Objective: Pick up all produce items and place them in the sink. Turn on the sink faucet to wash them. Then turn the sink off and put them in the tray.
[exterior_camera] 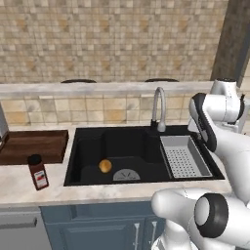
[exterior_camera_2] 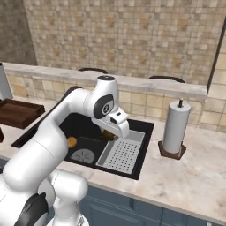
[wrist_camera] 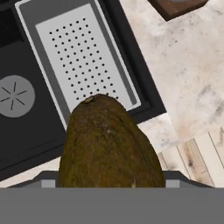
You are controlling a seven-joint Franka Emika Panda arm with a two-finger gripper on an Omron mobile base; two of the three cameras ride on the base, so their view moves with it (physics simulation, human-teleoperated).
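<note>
1. Running across the scene, the marble counter carries everything, with the black sink set into its middle.
2. Rising from the rear rim of the sink, the grey faucet arches forward over the basin.
3. Lying against the sink's right wall, the perforated metal rack fills that end of the basin; its holes show clearly in the hand view.
4. Sitting on the counter at the sink's left edge, the dark wooden tray has nothing visible in it.
5. Standing on the counter beyond the sink's right edge, the paper towel roll is upright on a brown base.
6. Standing near the counter's front edge, just left of the sink's front-left corner, is the red-labelled jar.
7. Resting on the sink floor, just left of the round drain, is the orange-yellow fruit.
8. Hovering above the rack's front end, the gripper holds the olive-brown fruit between its fingers, jaws clamped on it.
</note>
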